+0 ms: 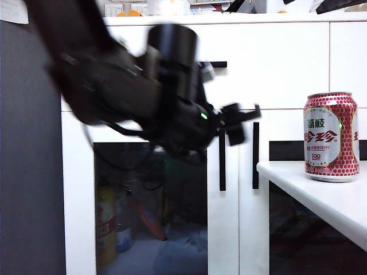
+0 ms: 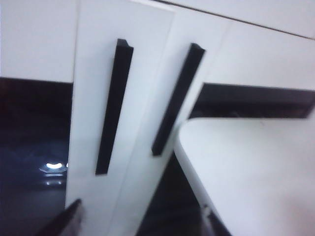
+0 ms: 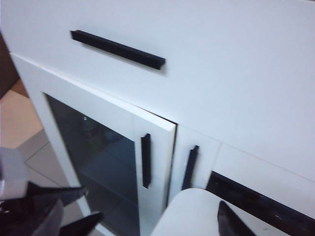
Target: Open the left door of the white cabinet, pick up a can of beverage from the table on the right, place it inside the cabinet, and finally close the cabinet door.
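The white cabinet fills the back of the exterior view. Its left door, white-framed with dark glass, has a vertical black handle. In the right wrist view the left door stands slightly proud of the cabinet front at its handle edge. My left gripper, blurred, hovers just in front of the top of that handle, open and empty. The left wrist view shows the handle ahead of the left gripper. The red can of beverage stands upright on the white table at right. My right gripper is open and empty above the table.
A similar door with its own vertical handle adjoins the left door. Above is a drawer front with a horizontal handle. Behind the glass stand a yellow bottle and other items. A dark wall borders the cabinet's left side.
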